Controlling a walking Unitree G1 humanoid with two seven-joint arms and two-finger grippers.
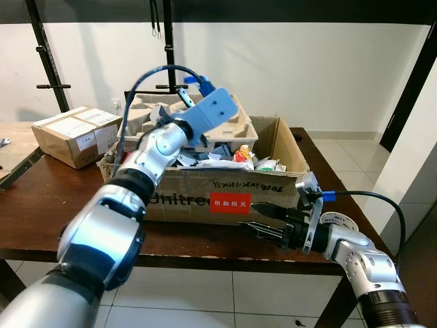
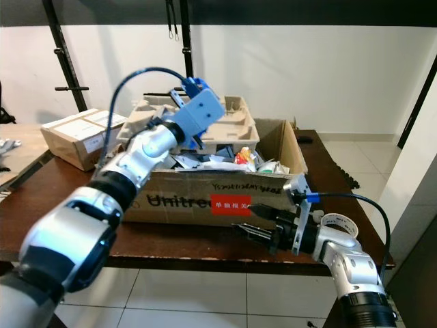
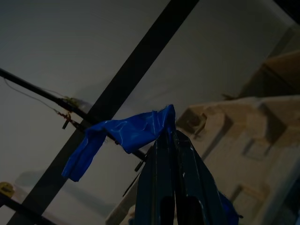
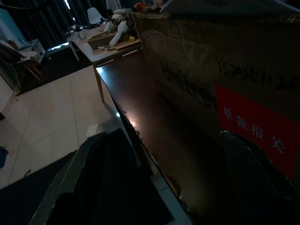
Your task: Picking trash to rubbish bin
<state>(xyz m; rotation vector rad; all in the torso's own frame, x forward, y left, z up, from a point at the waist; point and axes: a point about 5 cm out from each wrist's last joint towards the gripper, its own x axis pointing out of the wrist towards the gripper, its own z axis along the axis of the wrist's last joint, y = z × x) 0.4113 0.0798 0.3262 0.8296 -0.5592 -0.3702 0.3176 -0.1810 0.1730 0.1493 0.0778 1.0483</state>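
A large cardboard box marked "Unitree", with a red label, stands on the dark wooden table. It holds crumpled paper and wrappers, and a beige pulp tray rests on its far side. My left arm reaches over the box, its blue wrist mount raised above the tray. My left gripper is shut on a scrap of blue plastic film that droops from the fingertips. My right gripper hangs open and empty in front of the box, close to the red label and just above the table's front edge.
A smaller taped cardboard box lies at the far left. A roll of tape sits on the table beside my right wrist. Black frame poles stand along the white back wall. Tiled floor lies below the table's front edge.
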